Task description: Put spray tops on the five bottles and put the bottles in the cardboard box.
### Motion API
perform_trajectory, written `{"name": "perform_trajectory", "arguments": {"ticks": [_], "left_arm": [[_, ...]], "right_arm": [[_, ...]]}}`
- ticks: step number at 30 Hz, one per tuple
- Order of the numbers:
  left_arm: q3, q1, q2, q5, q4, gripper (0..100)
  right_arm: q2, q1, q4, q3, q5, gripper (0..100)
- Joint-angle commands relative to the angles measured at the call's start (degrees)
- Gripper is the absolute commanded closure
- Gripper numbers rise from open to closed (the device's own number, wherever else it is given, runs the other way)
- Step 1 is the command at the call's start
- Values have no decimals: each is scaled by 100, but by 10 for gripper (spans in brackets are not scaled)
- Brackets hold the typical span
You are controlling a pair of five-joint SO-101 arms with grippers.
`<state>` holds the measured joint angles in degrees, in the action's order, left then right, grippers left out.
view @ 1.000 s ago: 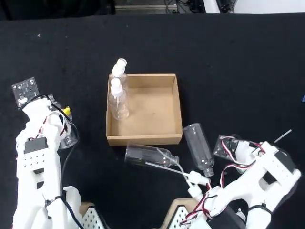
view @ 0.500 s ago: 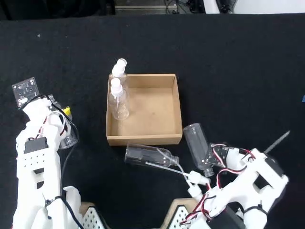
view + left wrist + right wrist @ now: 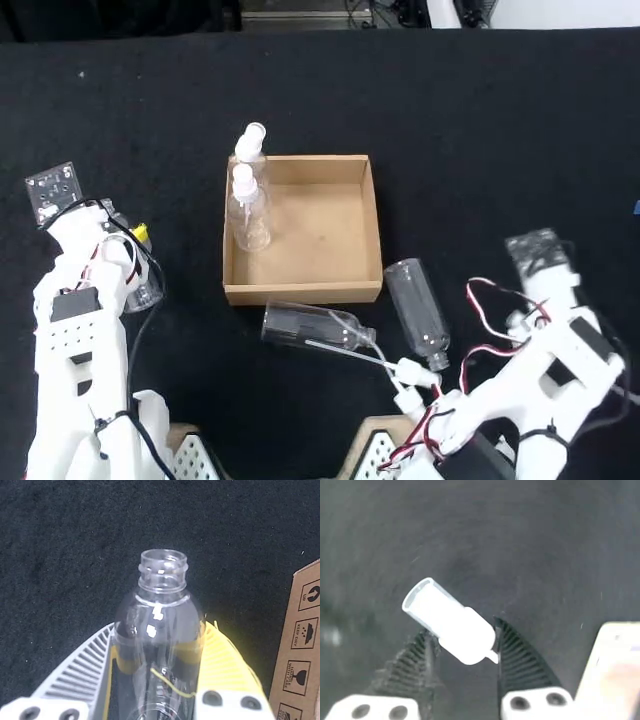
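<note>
Gripping clear plastic bottle, white cyl. spray top

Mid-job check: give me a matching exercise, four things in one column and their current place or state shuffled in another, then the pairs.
1 left gripper
2 right gripper
3 capped bottle
4 spray top with tube

a lying on the table
b shut on a white spray top
c in the cardboard box
d shut on a capless bottle

Pairs: 1-d, 2-b, 3-c, 4-a
</note>
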<state>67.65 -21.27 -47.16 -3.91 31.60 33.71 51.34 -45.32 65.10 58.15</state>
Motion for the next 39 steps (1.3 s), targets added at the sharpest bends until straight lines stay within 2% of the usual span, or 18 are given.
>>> {"name": "perform_trajectory", "arguments": {"ticks": [1, 4, 7, 10, 14, 18, 20, 27, 29, 33, 36, 37, 39], "left_arm": [[-66, -57, -149, -18, -9, 970], [-57, -57, -149, -18, -9, 970], [-57, -57, -149, -18, -9, 970], [-57, -57, -149, -18, -9, 970], [-57, -57, -149, -18, -9, 970], [-57, -57, -149, -9, -9, 970], [-57, -57, -149, -9, -9, 970], [-57, -57, -149, -9, -9, 970], [-57, -57, -149, -9, -18, 970], [-57, -57, -149, -9, -35, 970], [-57, -57, -149, -9, -44, 970], [-57, -57, -149, -9, -44, 970], [-57, -57, -149, -9, -44, 970]], "right_arm": [[-40, 97, -545, -558, -1090, 947], [-119, 9, -1020, -743, -1556, 844], [-435, -229, -1213, -936, -1626, 732], [-769, -475, -1248, -1182, -1556, 716], [-1103, -677, -1257, -1578, -466, 716], [-1446, -624, -1248, -1798, 1477, 716], [-1666, -571, -1248, -1798, 1960, 717], [-2677, -281, -826, -1842, 1978, 722], [-2835, -141, -703, -1895, 1987, 772], [-2818, 79, -879, -2123, 1987, 932], [-2624, 97, -1407, -2431, 1934, 977], [-2554, 79, -1591, -2545, 1785, 979], [-2484, 9, -1767, -2765, 879, 977]]}}
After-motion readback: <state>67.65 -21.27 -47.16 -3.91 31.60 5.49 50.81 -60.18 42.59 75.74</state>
